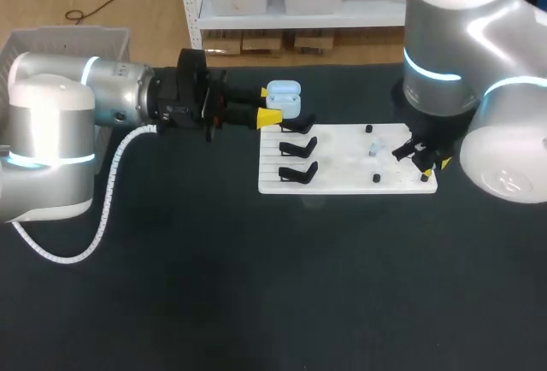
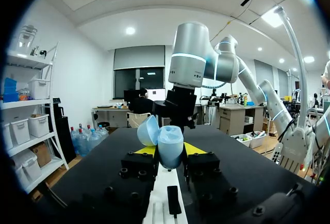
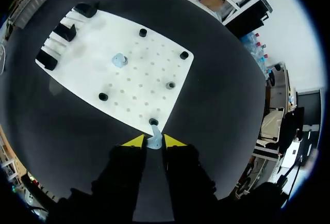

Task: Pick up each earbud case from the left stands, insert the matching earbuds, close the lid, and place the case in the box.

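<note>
The earbud case is off its stand, held in the air just past the 11 o'clock corner of the white board, lid swung open. The left tool pinches it from both sides, a yellow tip against each flank, so the case sits squarely between the fingers with its open mouth turned upwards. From these views I cannot tell whether anything is in its wells.

One earbud, pale blue like the case, is nipped between the nearly closed tips of the right tool, which hangs over the board's 4 o'clock corner, just beside a black peg. A second earbud lies on the board towards its 3 o'clock side, among the other pegs.

The three black stands along the board's 9 o'clock edge are all bare.

By my reckoning the task is in its middle: the case is lifted and opened, one earbud is in hand, and neither looks seated yet. Left to do are bringing the two tools together, since case and held earbud are well apart across the board, then fetching the second earbud, shutting the lid and carrying the case to the grey box at 10 o'clock beyond the dark tabletop. What the box holds is hidden.
</note>
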